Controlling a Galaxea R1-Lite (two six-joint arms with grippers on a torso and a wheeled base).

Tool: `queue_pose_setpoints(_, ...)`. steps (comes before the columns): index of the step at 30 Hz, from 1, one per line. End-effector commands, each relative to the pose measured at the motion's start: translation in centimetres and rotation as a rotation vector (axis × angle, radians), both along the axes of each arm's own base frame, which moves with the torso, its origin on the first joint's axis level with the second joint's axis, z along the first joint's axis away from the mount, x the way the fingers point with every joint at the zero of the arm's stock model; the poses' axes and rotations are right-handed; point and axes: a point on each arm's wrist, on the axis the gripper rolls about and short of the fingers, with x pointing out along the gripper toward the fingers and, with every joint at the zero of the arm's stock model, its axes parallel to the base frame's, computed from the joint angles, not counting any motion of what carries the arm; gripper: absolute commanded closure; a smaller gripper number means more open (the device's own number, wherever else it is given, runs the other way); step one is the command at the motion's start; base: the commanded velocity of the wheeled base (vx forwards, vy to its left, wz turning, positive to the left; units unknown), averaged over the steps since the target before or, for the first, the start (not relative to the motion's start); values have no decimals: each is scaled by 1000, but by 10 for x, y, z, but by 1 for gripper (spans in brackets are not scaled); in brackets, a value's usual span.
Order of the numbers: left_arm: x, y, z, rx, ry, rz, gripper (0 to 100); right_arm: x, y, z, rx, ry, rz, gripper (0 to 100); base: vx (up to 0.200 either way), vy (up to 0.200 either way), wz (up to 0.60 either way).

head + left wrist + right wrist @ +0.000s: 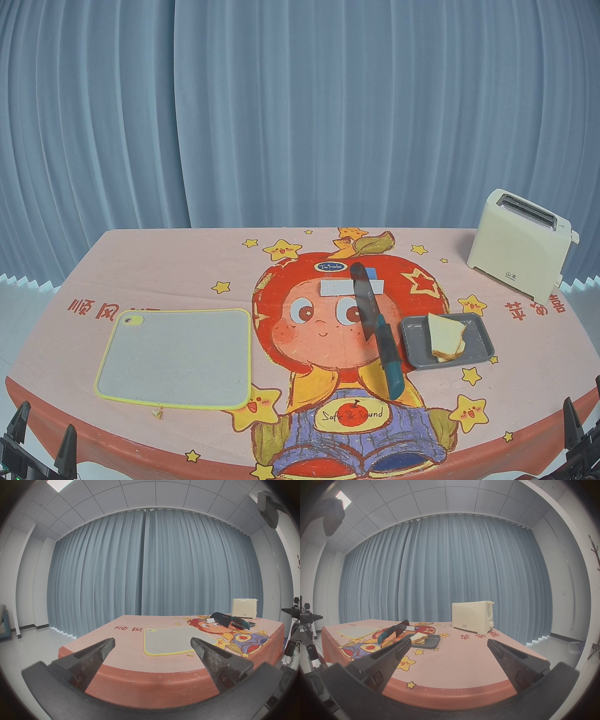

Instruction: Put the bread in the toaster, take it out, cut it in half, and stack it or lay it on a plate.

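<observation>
Two bread slices (446,336) stacked on one grey plate (415,350), tabletop (156,269) right. One toaster (519,245) behind. One knife (377,328) beside plate. One cutting board (178,357) left. Left fingers (90,658) apart, right fingers (384,661) apart, both empty.

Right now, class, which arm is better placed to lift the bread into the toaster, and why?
The right. The bread, tray and toaster all sit on the robot's right, ahead of the open right gripper; the left gripper faces the cutting board.
</observation>
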Motion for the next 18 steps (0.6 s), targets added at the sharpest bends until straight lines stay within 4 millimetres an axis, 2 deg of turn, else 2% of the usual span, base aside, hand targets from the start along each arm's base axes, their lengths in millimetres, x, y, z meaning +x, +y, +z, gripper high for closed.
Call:
queue_pose_setpoints(1, 1, 0, -5, 0, 19, 0, 0, 0, 0, -5, 0, 1, 1, 0, 0, 0, 0)
queue_pose_setpoints(18, 1, 0, -5, 8, 17, -3, 0, 0, 0, -5, 1, 1, 3, 0, 0, 0, 0)
